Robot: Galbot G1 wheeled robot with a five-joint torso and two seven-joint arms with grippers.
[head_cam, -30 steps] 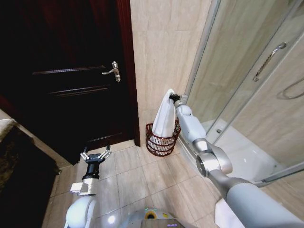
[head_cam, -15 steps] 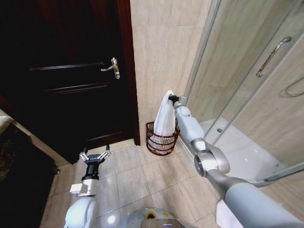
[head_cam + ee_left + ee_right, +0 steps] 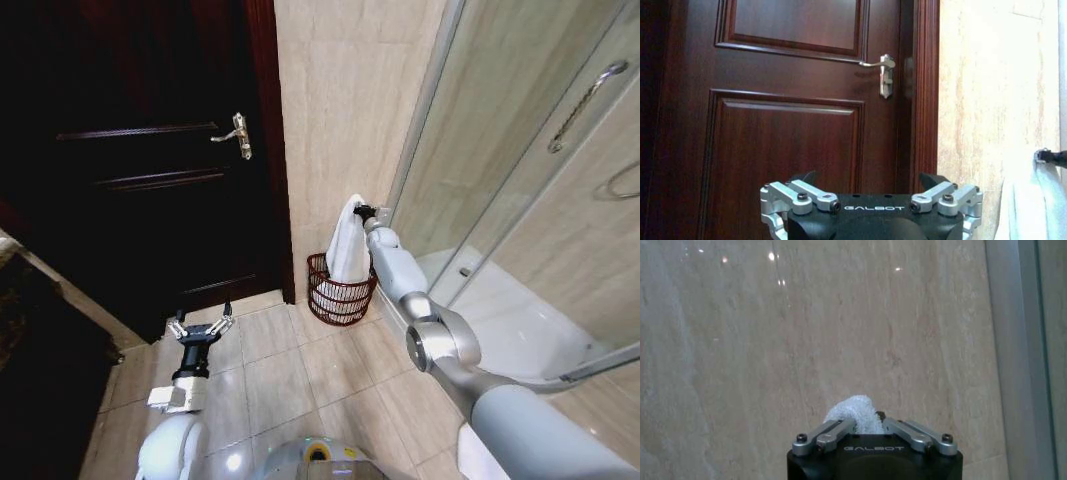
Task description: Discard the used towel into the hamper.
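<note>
Towel (image 3: 348, 242) draping into hamper (image 3: 340, 292), right gripper (image 3: 361, 211) clamping its top, left gripper (image 3: 870, 192) spread empty.

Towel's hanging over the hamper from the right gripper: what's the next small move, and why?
Probably open the right gripper: it is shut on the white towel, whose lower end already hangs inside the wire hamper by the tiled wall. The left gripper waits open, low by the door.

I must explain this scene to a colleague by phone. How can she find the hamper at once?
Find the dark wooden door; right of it is a beige tiled wall. At its foot stands the hamper, a round reddish-brown wire basket, with a white towel hanging into it.
</note>
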